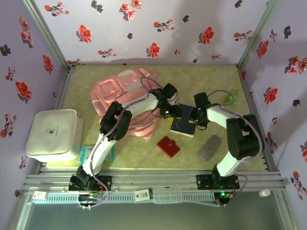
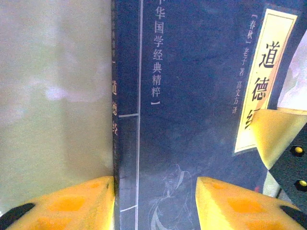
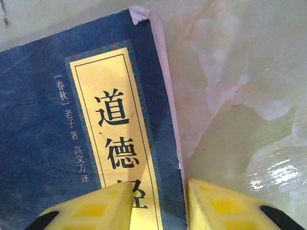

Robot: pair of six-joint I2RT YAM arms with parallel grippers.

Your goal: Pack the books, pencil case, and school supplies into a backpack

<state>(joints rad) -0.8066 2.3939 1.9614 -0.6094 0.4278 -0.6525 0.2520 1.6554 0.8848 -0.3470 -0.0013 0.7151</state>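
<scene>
Navy book [image 1: 183,126] on worktop [image 1: 144,153] just right of backpack [image 1: 115,91]; left hand [image 2: 156,191] apart astride spine, right hand [image 3: 159,194] apart astride fore-edge; risk: 2 mistimed pinches skid book or crease cover.

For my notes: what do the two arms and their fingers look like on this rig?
The left arm and right arm have white links, bulky black joints and black bases. A thin grey cable trails beside each arm. The left fingers and right fingers are yellow blocks with shallow square recesses and black patches at their outer corners.
</scene>
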